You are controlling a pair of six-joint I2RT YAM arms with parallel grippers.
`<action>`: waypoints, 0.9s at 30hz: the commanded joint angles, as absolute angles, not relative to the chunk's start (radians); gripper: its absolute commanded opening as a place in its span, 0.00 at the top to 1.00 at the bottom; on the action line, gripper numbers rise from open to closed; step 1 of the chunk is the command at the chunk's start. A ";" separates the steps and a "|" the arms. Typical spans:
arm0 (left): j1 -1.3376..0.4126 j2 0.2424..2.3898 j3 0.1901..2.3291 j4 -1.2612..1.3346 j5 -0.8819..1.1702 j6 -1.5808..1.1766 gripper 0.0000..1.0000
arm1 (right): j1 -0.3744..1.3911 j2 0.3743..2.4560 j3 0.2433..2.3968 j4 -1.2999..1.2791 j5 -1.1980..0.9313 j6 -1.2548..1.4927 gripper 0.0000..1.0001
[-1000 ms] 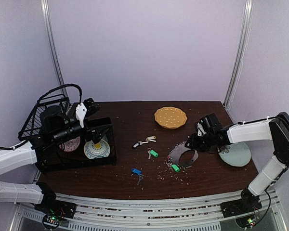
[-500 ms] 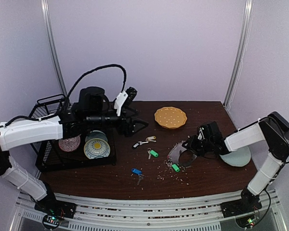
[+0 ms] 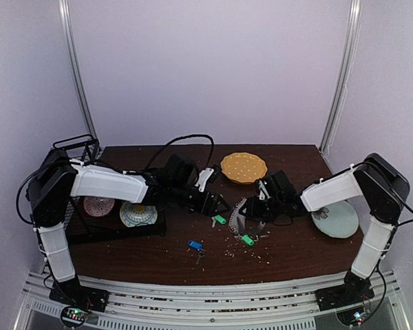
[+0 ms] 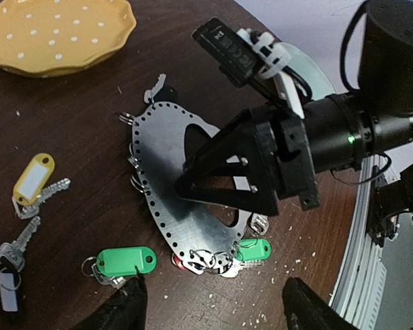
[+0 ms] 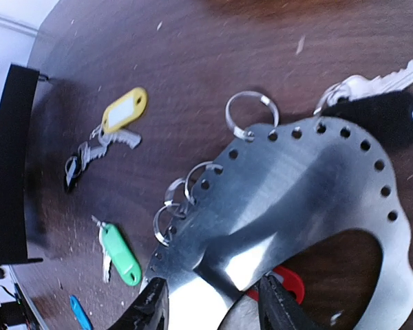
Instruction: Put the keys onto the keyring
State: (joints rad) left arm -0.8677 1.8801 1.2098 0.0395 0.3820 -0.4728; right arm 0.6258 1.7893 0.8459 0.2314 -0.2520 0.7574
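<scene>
The keyring [image 4: 166, 172] is a large grey metal ring plate with holes along its rim. It also shows in the top view [image 3: 239, 216] and the right wrist view [image 5: 310, 185]. My right gripper [image 5: 217, 306] is part open around its band. A green tag [image 4: 251, 249] and a red tag [image 4: 181, 261] hang from its rim. My left gripper [image 4: 217, 313] is open above the table. One fingertip [image 4: 127, 306] is next to a loose green-tagged key [image 4: 127, 261]. Cream-tagged [image 4: 33, 177] and black-tagged [image 4: 8, 289] keys lie loose to the left. A blue-tagged key [image 3: 195, 245] lies nearer the front.
An orange dotted plate [image 3: 243, 167] sits at the back. A pale green plate [image 3: 335, 221] lies at the right. A black dish rack [image 3: 110, 223] holding plates stands at the left. Crumbs are scattered around the keyring.
My left arm has swung from the dish rack to the table's middle and now hovers over the loose keys. My right gripper has moved left with the keyring.
</scene>
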 commanded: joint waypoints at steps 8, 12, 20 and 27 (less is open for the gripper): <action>-0.864 1.977 1.175 0.167 0.443 -0.637 0.39 | 0.720 1.677 0.709 0.147 -0.307 0.739 0.55; -0.865 2.040 1.232 0.185 0.479 -0.665 0.41 | 0.703 1.711 0.746 0.136 -0.272 0.737 0.53; -0.877 2.134 1.241 0.282 0.569 -0.808 0.47 | 0.684 1.766 0.704 0.395 -0.440 0.855 0.56; -0.887 2.165 1.229 0.381 0.588 -0.877 0.47 | 0.697 1.737 0.689 0.519 -0.533 0.914 0.61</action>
State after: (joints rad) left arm -0.8742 2.1418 1.2358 0.2474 0.5468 -0.8120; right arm 0.6849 1.7454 0.6975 0.4187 -0.4477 0.8635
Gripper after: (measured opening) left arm 0.537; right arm 0.400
